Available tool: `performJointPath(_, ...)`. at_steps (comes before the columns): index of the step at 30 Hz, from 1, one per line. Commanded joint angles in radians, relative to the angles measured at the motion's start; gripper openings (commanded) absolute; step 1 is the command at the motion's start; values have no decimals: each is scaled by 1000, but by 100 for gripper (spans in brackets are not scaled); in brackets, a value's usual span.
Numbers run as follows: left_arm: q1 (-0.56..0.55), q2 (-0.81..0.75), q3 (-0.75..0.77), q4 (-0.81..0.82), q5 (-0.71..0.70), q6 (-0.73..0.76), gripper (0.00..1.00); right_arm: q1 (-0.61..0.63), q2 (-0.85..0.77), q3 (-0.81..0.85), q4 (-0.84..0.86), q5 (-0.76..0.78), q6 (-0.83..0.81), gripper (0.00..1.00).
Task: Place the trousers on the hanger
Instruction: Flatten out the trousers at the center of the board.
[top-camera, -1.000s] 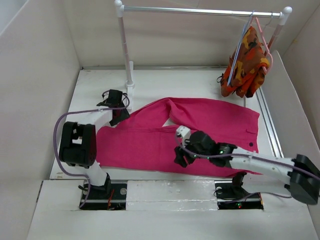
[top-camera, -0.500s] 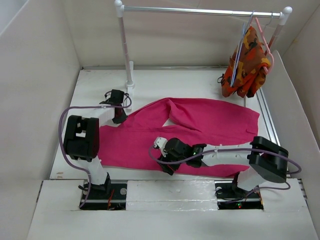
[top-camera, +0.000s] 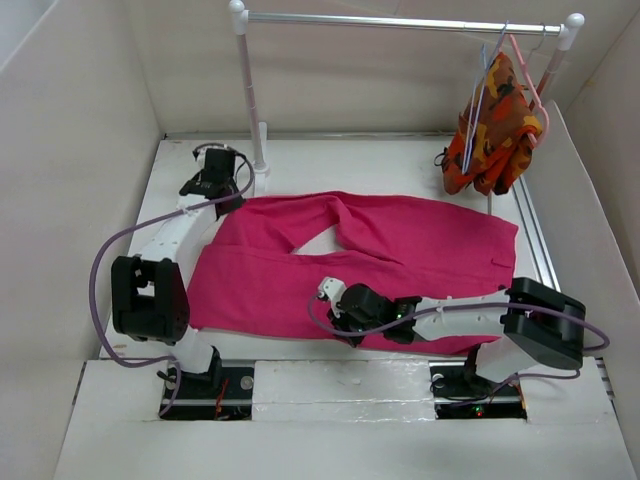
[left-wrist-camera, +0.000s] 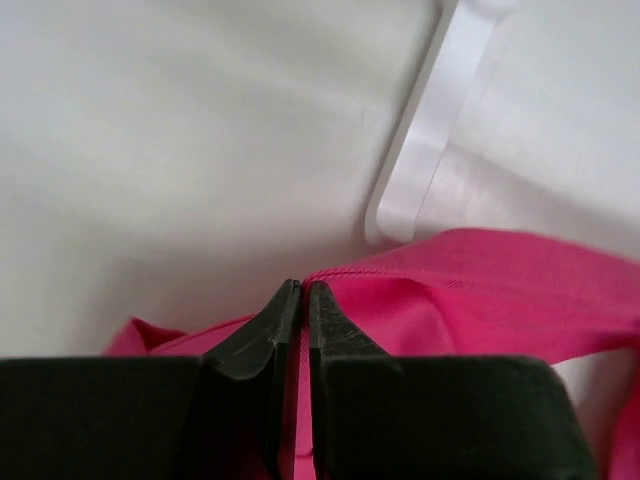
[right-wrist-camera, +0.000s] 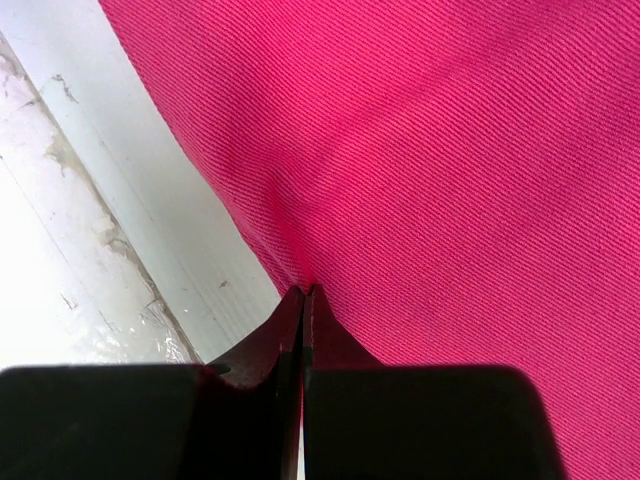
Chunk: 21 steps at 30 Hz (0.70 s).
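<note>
From above, the trousers (top-camera: 400, 250) lay spread across the table (top-camera: 330, 160), waist to the right and legs running left. The hanger (top-camera: 483, 90) hung on the far rail (top-camera: 400, 20), beside the patterned garment (top-camera: 497, 130). The left gripper (top-camera: 218, 192) sat at the far-left leg end, the right gripper (top-camera: 345, 328) at the near edge of the cloth. With both holds at the fringes, a lift could let the heavy middle sag and drag.

In the left wrist view, the left gripper (left-wrist-camera: 303, 290) was closed on the hem of the trousers (left-wrist-camera: 480, 290), with only a thin lip of cloth between the fingers — a tug could pull it free. The rack's foot (left-wrist-camera: 425, 150) stood just beyond, so a sweep that way might knock it.

In the right wrist view, the right gripper (right-wrist-camera: 303, 292) was clamped on a small pucker at the edge of the trousers (right-wrist-camera: 450, 150), just beside the table's bare strip (right-wrist-camera: 150, 250). A bite that shallow could slip under load, or might have caught only one layer.
</note>
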<state>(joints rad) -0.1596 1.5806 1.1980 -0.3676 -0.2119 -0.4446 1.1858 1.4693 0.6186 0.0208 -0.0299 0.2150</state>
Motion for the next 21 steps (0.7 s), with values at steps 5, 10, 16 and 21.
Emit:
performJointPath(5,12,-2,204,-50,-276,84,0,31,-4,-100,-67,-39,17,0)
performJointPath(10,-24,134,451,-108,-455,167,0,40,-17,-88,-91,-45,17,0)
performJointPath(16,35,338,627,-246,-292,84,77,40,-35,-50,-149,-15,17,0)
performJointPath(21,95,162,365,-142,-216,32,80,40,-63,-23,-153,-10,12,18)
